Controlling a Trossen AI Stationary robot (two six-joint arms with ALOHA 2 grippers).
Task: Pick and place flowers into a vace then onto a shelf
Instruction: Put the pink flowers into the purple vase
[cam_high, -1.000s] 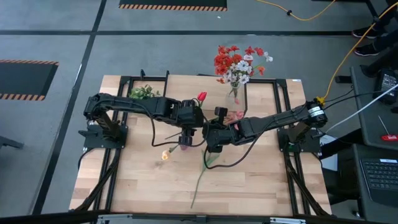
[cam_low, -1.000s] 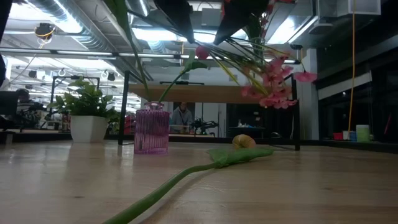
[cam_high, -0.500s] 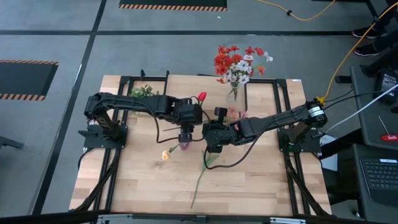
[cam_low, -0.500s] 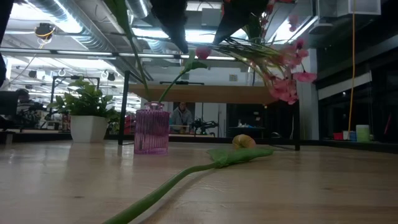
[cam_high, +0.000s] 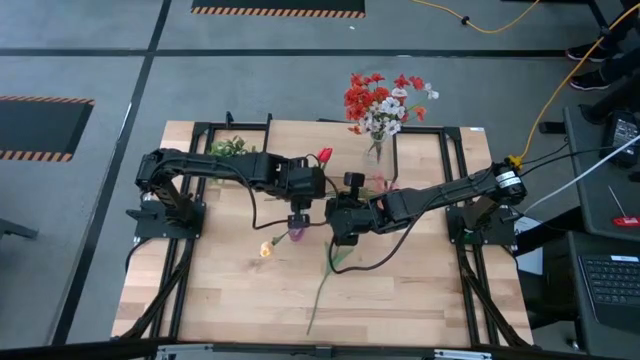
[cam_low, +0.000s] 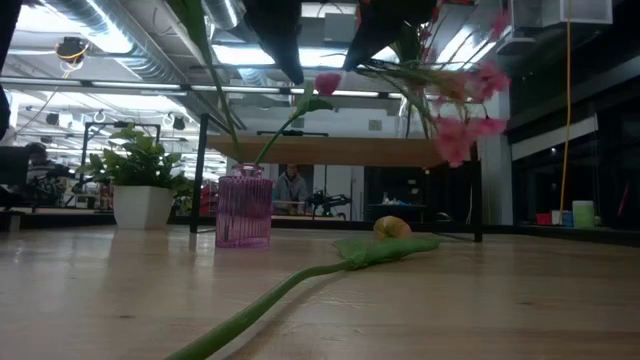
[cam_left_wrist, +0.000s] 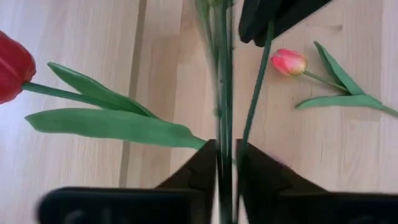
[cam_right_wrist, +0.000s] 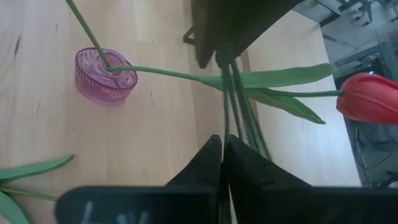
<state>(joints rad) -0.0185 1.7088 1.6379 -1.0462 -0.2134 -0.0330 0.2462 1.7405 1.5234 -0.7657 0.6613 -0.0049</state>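
Observation:
Both grippers are shut on the green stems of a pink spray (cam_low: 465, 100), held high over the table's middle. My left gripper (cam_high: 300, 210) is above the pink ribbed vase (cam_right_wrist: 106, 76); my right gripper (cam_high: 340, 222) is just to its right. A red tulip (cam_high: 325, 156) has its stem in the vase and leans over the rim. A yellow-pink tulip (cam_left_wrist: 289, 62) with a long green stem lies flat on the table. A red and white bouquet (cam_high: 382, 103) stands in a clear vase at the far edge. The shelf board (cam_low: 330, 151) shows behind on black legs. My left gripper pinches the spray's thin green stems (cam_left_wrist: 222, 134) between its two fingers, coming from above. The stems run on from the fingers to my right gripper. The spray is lifted clear of the table. My right gripper pinches the same bundle of stems (cam_right_wrist: 229, 121) between its two fingers, coming from above, close to my left gripper. The stems fan out past the fingers. The bloom end (cam_low: 470, 95) sticks out to the side, clear of the table.
A small green plant in a white pot (cam_low: 140, 190) stands at the far left. The near half of the table (cam_high: 400, 300) is bare wood apart from the lying flower. Cables trail from both arms across the table.
The spray's pink bloom end has swung upward while my left gripper has closed on its stems. My left gripper has shifted slightly toward the table's near edge, over the vase.

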